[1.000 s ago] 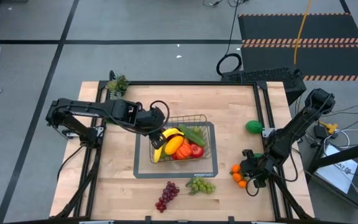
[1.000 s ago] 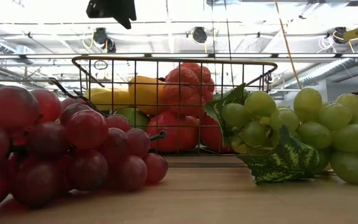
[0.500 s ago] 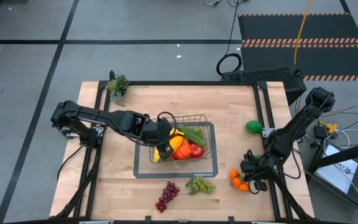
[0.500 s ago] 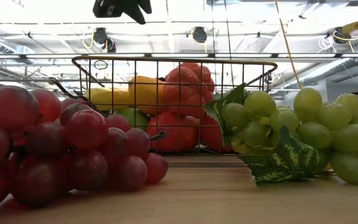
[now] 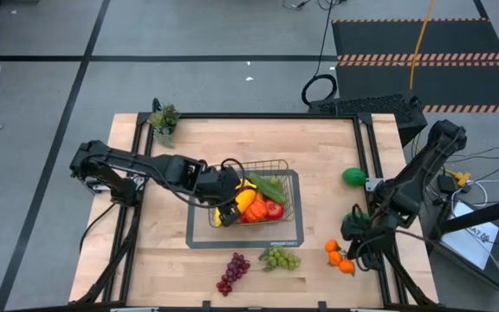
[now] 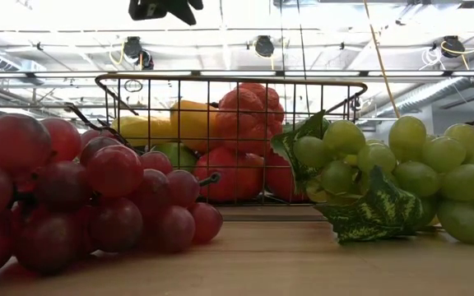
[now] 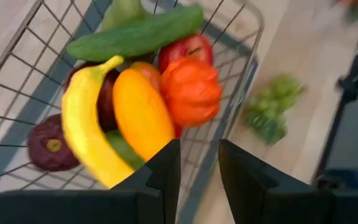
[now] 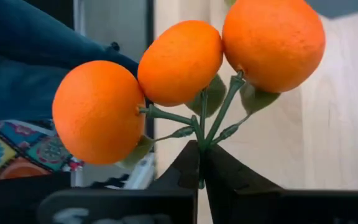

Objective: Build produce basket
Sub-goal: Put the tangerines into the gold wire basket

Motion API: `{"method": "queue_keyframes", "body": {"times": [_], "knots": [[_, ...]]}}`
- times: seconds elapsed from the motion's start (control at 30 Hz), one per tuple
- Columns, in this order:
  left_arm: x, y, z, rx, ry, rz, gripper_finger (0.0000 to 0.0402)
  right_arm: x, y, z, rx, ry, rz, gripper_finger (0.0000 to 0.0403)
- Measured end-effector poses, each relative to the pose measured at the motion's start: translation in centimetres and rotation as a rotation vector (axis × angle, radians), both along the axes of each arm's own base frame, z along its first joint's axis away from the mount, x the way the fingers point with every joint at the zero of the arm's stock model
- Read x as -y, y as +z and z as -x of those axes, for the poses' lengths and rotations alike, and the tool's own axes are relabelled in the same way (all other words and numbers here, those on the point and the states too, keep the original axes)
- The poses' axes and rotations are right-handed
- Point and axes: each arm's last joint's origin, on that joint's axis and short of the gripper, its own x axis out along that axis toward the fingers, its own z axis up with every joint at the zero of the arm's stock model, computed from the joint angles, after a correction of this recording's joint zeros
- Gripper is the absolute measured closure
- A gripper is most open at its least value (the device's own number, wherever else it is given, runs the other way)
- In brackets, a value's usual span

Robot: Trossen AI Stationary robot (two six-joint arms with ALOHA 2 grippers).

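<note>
The wire basket (image 5: 286, 166) stands on its dark grey base (image 5: 199, 238) mid-table and holds a banana (image 7: 82, 134), a cucumber (image 7: 135, 34), red apples and other produce. My left gripper (image 7: 199, 149) hovers above the basket's left end, open by a narrow gap with nothing in it. Near the table's right front corner, my right gripper (image 5: 353, 236) is shut on a cluster of three oranges (image 5: 338, 258). Red grapes (image 5: 232, 273) and green grapes (image 5: 280, 258) lie on the table in front of the basket. My right gripper pinches the green stem (image 8: 201, 142) of the orange cluster between its two fingertips, where the three stalks join. The fingers slant down toward the table. The three oranges (image 8: 179, 62) stand out beyond the fingertips on their stalks, lifted clear of the wood.
A green ball (image 5: 352, 176) lies on the table right of the basket. A small potted plant (image 5: 165, 117) stands at the far left corner. Bare wood lies between the basket and the right arm.
My right gripper has risen and drawn a little toward the table's near edge, lifting the orange cluster off the wood. My left gripper has moved a little toward the table's near edge and slightly to the right, staying above the basket's left end.
</note>
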Motion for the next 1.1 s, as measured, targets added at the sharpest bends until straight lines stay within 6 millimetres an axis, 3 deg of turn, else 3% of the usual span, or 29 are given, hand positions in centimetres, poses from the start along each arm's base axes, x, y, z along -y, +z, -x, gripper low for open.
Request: {"method": "queue_keyframes", "body": {"times": [0.17, 0.33, 0.5, 0.8, 1.1], "knots": [[-0.6, -0.1, 0.4, -0.036, -0.054, -0.051, 0.0293, -0.1, 3.6, -0.3, 0.024, -0.091, -0.048, 0.04], [-1.0, 0.2, 1.1, -0.063, -0.064, -0.066, 0.0293, 0.1, 6.6, -0.9, 0.141, -0.297, -0.095, 0.0401], [-1.0, 0.8, 1.3, -0.024, -0.074, -0.102, 0.0293, 0.4, 9.6, -1.8, 0.408, -0.559, -0.126, 0.0401], [-0.8, 0.8, 1.3, -0.024, -0.117, -0.152, 0.0293, 1.1, 13.2, -3.5, 0.765, -0.771, -0.177, 0.0401], [-1.0, 1.2, 0.7, 0.053, -0.048, -0.183, 0.0293, 4.2, 16.9, -5.3, 1.121, -0.923, -0.081, 0.0397]]}}
